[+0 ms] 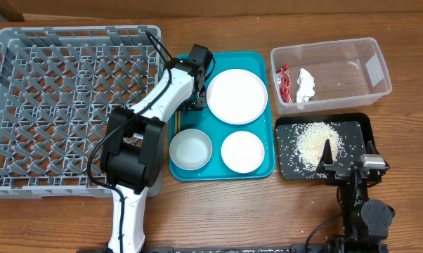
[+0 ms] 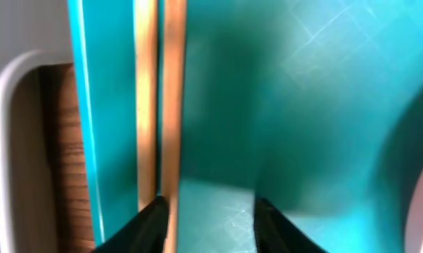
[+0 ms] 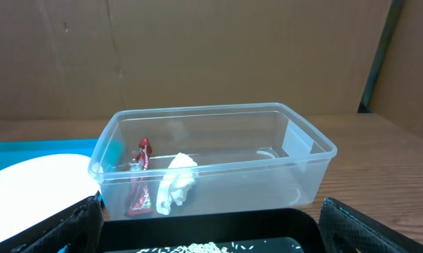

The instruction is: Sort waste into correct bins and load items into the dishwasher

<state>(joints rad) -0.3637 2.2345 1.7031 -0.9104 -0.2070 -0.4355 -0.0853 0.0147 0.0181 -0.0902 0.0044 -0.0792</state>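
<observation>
Overhead: left gripper [image 1: 192, 105] is low over the left edge of the flat teal plastic serving tray [image 1: 216, 167], right by the thin wooden chopsticks [image 1: 177, 123]; can't tell its opening from here. The large round white plate [image 1: 237, 96], smaller white plate [image 1: 243, 151] and pale round bowl [image 1: 191, 149] are all on that tray. The big square grey lattice dish rack [image 1: 71, 105] holds no dishes. Right gripper [image 1: 329, 156] hangs over the shallow black rectangular tray [image 1: 362, 126], which has rice in it.

Left wrist: jaws moderately apart, holding nothing. The chopsticks lie tight along the tray wall, and the left finger [image 2: 152, 225] looks to be on top of them, not outside them. Risk: closing here shoves the pair sideways or pinches only one stick, and the wall leaves little room for a finger.

Right wrist: fingers [image 3: 71, 228] spread wide, empty. The crinkled red wrapper [image 3: 141, 184] and crumpled white tissue [image 3: 176, 183] are inside the clear rectangular plastic tub [image 3: 268, 154]. Risk: both share one bin, so sorting may be off.
</observation>
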